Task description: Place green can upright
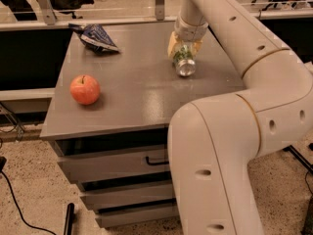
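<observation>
Cream-white arm [274,82], rounded tubular links, dark screw holes, tan joint seam, yellow jaws above grey tabletop [132,102]

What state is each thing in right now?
gripper: rear right of table, closing around the green can.
green can: tilted, silver end toward camera, not upright.
red apple: resting front left, stem up.
blue bag: lying flat, rear left.

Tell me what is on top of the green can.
The gripper sits over the green can, hiding its far end. Only the can's green middle and near silver end show, on the grey cabinet top. Contact between them cannot be seen.
</observation>
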Tool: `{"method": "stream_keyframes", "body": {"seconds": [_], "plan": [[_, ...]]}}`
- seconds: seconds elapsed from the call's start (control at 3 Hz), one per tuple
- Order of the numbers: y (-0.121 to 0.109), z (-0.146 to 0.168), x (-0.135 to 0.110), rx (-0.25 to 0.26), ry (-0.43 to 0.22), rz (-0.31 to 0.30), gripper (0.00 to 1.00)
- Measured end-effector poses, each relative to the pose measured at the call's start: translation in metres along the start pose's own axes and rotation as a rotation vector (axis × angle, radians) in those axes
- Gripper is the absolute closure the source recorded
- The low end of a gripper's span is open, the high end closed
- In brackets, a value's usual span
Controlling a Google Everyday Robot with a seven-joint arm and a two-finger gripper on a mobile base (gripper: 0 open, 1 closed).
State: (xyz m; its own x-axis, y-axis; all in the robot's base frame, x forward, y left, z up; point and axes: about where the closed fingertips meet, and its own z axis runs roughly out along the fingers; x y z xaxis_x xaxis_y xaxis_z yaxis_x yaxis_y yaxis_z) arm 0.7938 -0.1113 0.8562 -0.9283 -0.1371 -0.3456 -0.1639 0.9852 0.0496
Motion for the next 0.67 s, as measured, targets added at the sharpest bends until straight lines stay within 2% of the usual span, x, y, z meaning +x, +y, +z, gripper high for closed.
{"method": "stream_keyframes", "body": {"seconds": [0.33,0.67], "plan": [[0.008,-0.001,-0.001,-0.047,-0.015,-0.052,0.87],[0.012,-0.02,-0.001,-0.141,-0.071,-0.105,1.0]]}}
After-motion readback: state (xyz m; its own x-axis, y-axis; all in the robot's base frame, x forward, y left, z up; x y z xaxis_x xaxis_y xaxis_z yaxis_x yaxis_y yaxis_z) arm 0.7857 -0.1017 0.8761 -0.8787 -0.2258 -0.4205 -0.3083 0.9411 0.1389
